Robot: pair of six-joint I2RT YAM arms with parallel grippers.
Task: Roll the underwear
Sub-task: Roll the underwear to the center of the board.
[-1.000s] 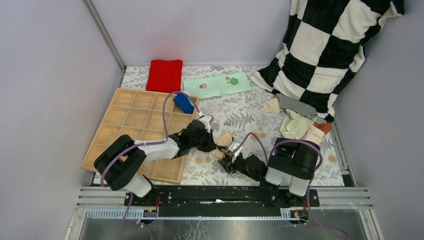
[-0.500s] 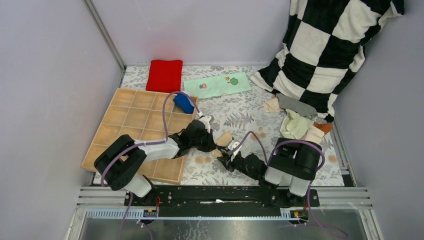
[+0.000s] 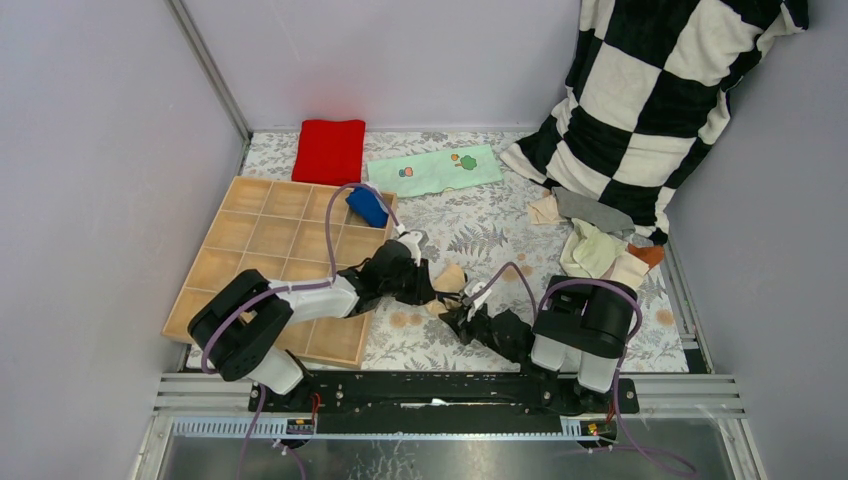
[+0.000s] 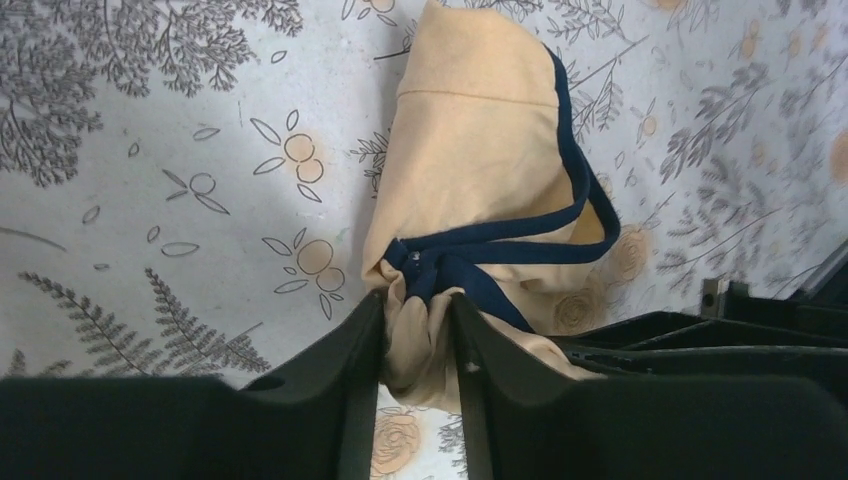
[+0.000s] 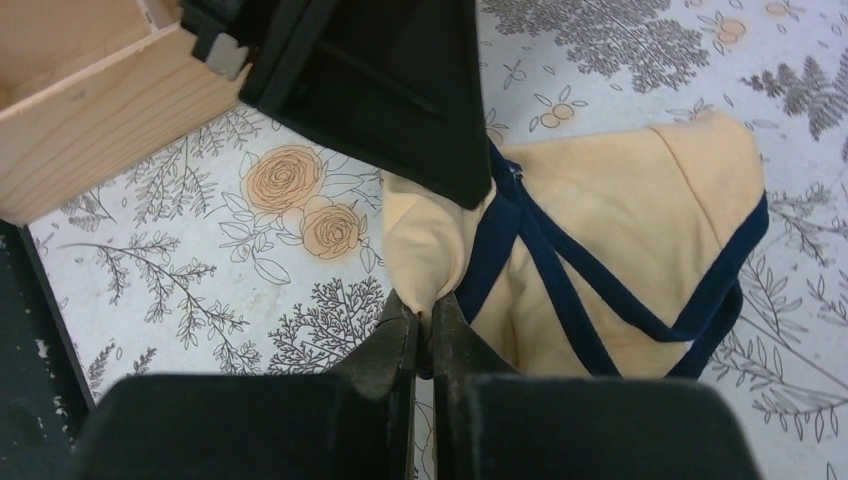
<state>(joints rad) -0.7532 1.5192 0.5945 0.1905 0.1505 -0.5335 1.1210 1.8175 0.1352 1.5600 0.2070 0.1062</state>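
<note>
The tan soft brief with navy trim (image 3: 449, 278) lies bunched on the floral-printed table cover (image 3: 500, 225), in front of the two arm bases and just off the right edge of the shallow wooden grid tray (image 3: 262, 250).

The left gripper (image 4: 415, 318) has its two black fingers drawn close around a gathered fold of the tan fabric, where the navy bands cross. The right gripper (image 5: 421, 322) pinches a pale corner of the same brief between fingers that are almost touching.

From above, both grippers (image 3: 430, 290) (image 3: 449, 313) cover most of the brief, so only small tan patches show there. The left wrist view shows the navy edging looping around a folded flap, with the black body of the right arm at the lower right. The right wrist view shows the bands crossing in an X, the left gripper pressing down from above, and a corner of the tray at the upper left.

Further out, a small blue rolled piece (image 3: 367, 207) sits in a compartment on the tray's right side. A loose heap of grey, pale green and beige briefs (image 3: 596, 240) lies at the foot of a black-and-white checked blanket (image 3: 650, 90). A red folded cloth (image 3: 329, 150) and a mint cloth with cartoon prints (image 3: 433, 170) lie against the back wall.
</note>
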